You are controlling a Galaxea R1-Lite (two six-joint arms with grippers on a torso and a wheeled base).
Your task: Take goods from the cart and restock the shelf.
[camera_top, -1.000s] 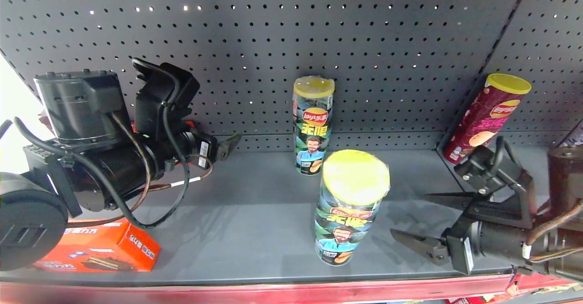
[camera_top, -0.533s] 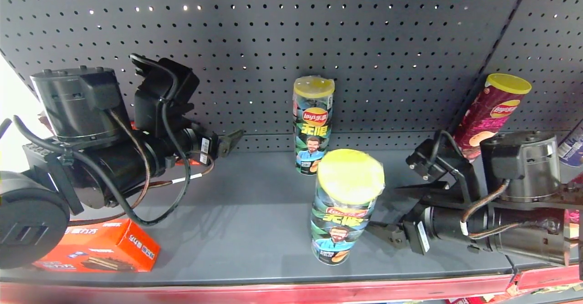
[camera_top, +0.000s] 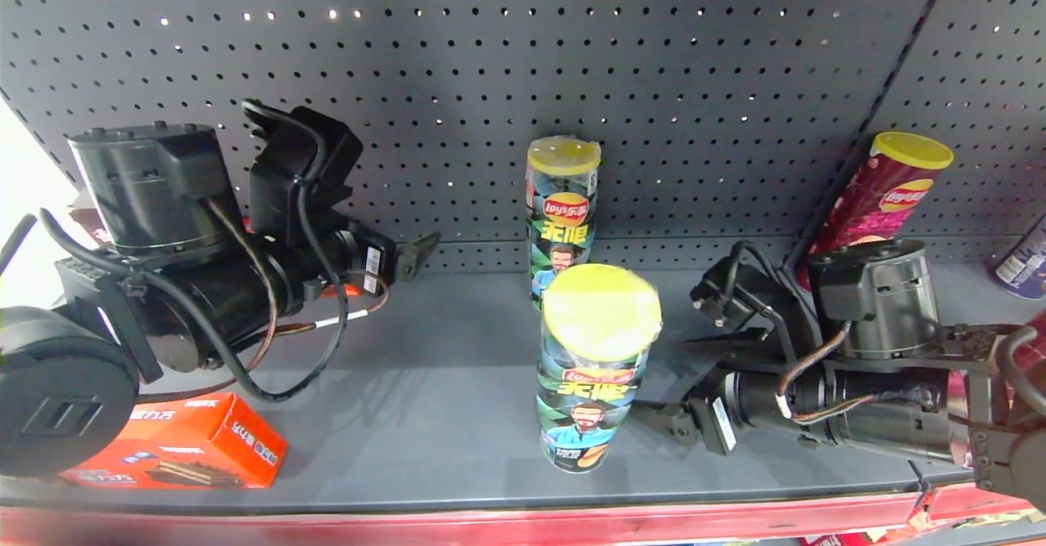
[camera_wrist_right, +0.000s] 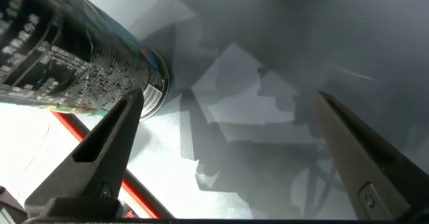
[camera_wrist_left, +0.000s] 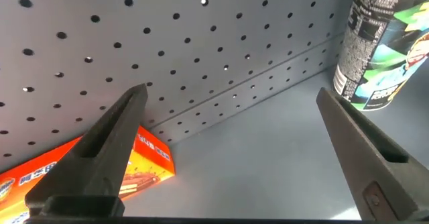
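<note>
Two green chip cans with yellow lids stand on the grey shelf (camera_top: 425, 391). The front can (camera_top: 595, 374) is near the shelf's front edge, the back can (camera_top: 561, 207) against the pegboard. My right gripper (camera_top: 670, 376) lies low at the front can's right side, open, its lower finger tip against the can's base. In the right wrist view the front can (camera_wrist_right: 74, 56) sits just beyond one fingertip (camera_wrist_right: 131, 106) of the right gripper (camera_wrist_right: 228, 100). My left gripper (camera_top: 418, 252) hovers left of the back can (camera_wrist_left: 385, 43), open and empty (camera_wrist_left: 228, 137).
A purple chip can (camera_top: 878, 199) leans against the back corner on the right, and another can (camera_top: 1021, 264) lies at the far right. An orange box (camera_top: 176, 452) sits at the front left, another orange box (camera_wrist_left: 144, 167) by the pegboard. A red strip (camera_top: 523, 525) edges the shelf.
My right arm has swung in from the right, low over the shelf. The front can has shifted left with the gripper's finger at its side. The left gripper has barely moved.
</note>
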